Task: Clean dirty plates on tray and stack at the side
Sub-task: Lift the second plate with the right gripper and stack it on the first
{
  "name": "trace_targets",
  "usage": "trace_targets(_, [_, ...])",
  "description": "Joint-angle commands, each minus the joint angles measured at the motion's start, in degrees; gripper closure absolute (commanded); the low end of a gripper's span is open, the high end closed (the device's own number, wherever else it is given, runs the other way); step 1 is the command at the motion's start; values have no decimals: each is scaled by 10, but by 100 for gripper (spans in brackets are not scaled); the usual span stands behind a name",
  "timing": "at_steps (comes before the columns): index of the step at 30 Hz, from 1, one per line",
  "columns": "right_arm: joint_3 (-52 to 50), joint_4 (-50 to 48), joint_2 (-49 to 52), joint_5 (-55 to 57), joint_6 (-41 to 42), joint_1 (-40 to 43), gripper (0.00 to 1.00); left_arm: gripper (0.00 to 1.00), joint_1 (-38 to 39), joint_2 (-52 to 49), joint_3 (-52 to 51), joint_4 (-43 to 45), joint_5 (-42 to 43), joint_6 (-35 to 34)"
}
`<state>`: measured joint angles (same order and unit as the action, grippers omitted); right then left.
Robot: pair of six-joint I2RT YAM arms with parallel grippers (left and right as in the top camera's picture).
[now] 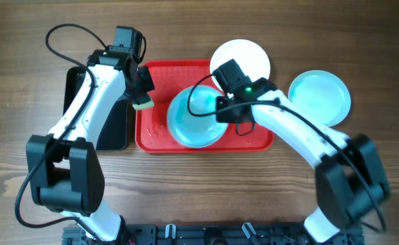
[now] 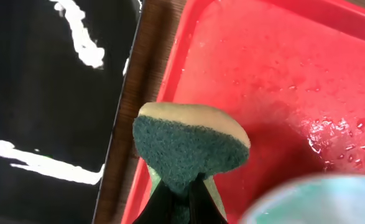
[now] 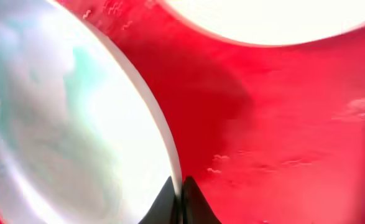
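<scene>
Pinching the mint plate (image 3: 76,124) rim over tray (image 3: 281,124): right hand (image 3: 177,202); left hand (image 2: 181,196) clamps sponge (image 2: 188,143).

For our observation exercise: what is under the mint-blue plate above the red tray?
The red tray, wet with droplets around it. Whatever lies directly beneath the mint-blue plate is covered.

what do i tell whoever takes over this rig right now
Grippers: the left end effector is shut on the sponge, over the left edge of the red tray. The right end effector is shut on the rim of the mint-blue plate above the tray.
Others: the white plate overlaps the tray's far right corner. The second mint-blue plate lies on the table, right of the tray.
Done: one plate off the tray; no stack yet.
Left: wipe the held plate, handle the white plate, stack all three.
</scene>
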<state>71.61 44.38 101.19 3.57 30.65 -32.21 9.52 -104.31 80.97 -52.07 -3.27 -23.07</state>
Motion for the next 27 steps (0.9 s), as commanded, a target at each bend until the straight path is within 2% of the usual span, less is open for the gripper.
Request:
trace_targets(1, [1, 31, -56, 230, -7, -31, 96, 96, -2, 2, 6, 3, 9, -6])
trace_targets(9, [1, 45, -67, 626, -8, -200, 95, 96, -2, 1, 6, 3, 9, -6])
trace_targets(15, [1, 40, -67, 766, -57, -268, 96, 96, -2, 1, 6, 3, 9, -6])
trace_targets(20, [1, 18, -67, 815, -97, -289, 96, 96, -2, 1, 6, 3, 9, -6])
trace_targets(27, [1, 4, -67, 830, -97, -290, 96, 96, -2, 1, 6, 4, 9, -6])
